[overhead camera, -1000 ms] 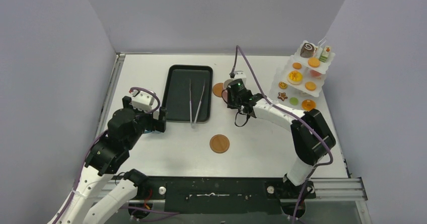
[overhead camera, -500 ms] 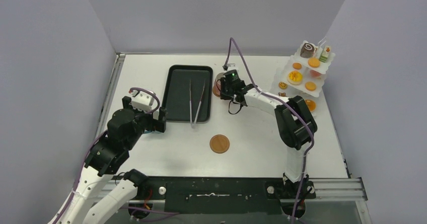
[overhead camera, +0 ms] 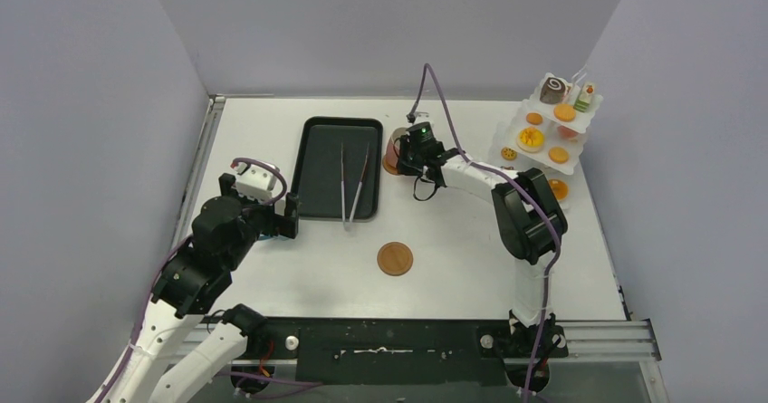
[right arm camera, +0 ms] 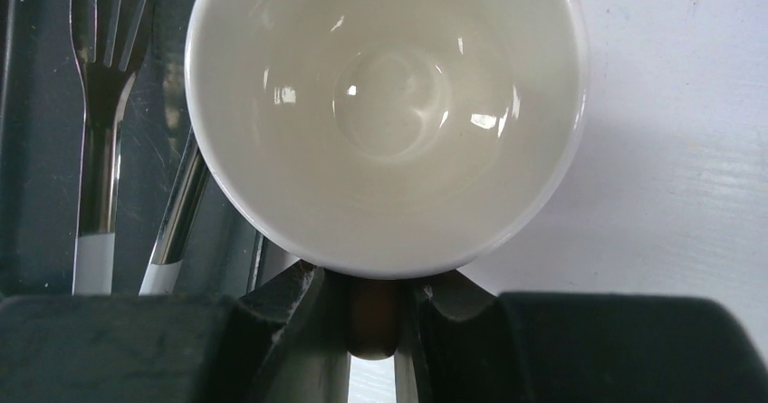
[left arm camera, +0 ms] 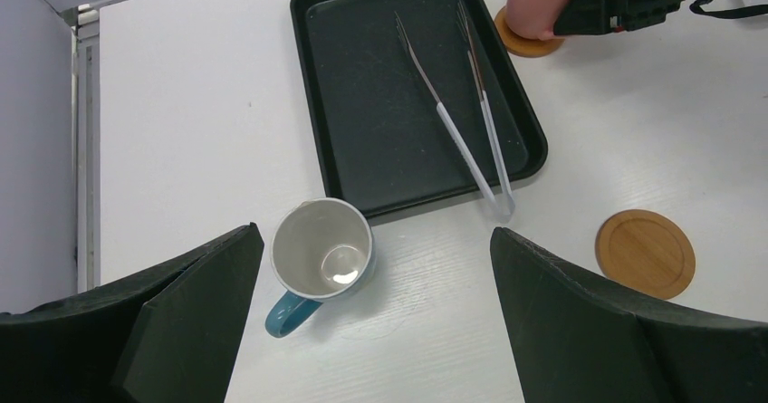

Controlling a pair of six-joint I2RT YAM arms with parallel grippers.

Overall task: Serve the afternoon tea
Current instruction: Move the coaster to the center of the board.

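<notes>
- The right gripper [right arm camera: 373, 305] pinches the handle of the pink cup [left arm camera: 532, 4] between closed jaws. That grip leaves the cup upright, with its white bowl open to the wrist camera.
- The cup's base meets the far coaster [left arm camera: 521, 46], just beside the right rim of the black tray [overhead camera: 321, 172]. Whether the cup's weight is on the wood cannot be told, but this looks like the setting-down step.
- The right arm reaches far out over the table [overhead camera: 471, 258], its forearm low and the wrist turned toward the tray, bringing the cup in from the side.
- The left gripper [left arm camera: 376, 240] hovers with jaws spread wide and holds nothing. It is angled down at the blue cup [left arm camera: 321, 258], which stands on the bare table off the tray's near-left corner with its handle toward the arm.
- The left arm is folded close to its base, a likely waiting stance for that cup.
- The near coaster [overhead camera: 395, 259] lies unoccupied in front of the tray, probably meant for the blue cup.
- The tongs [left arm camera: 453, 131] lie untouched in the tray.
- The pastries [overhead camera: 531, 138] sit on the tiered stand [overhead camera: 547, 129] at the far right, not yet served.
</notes>
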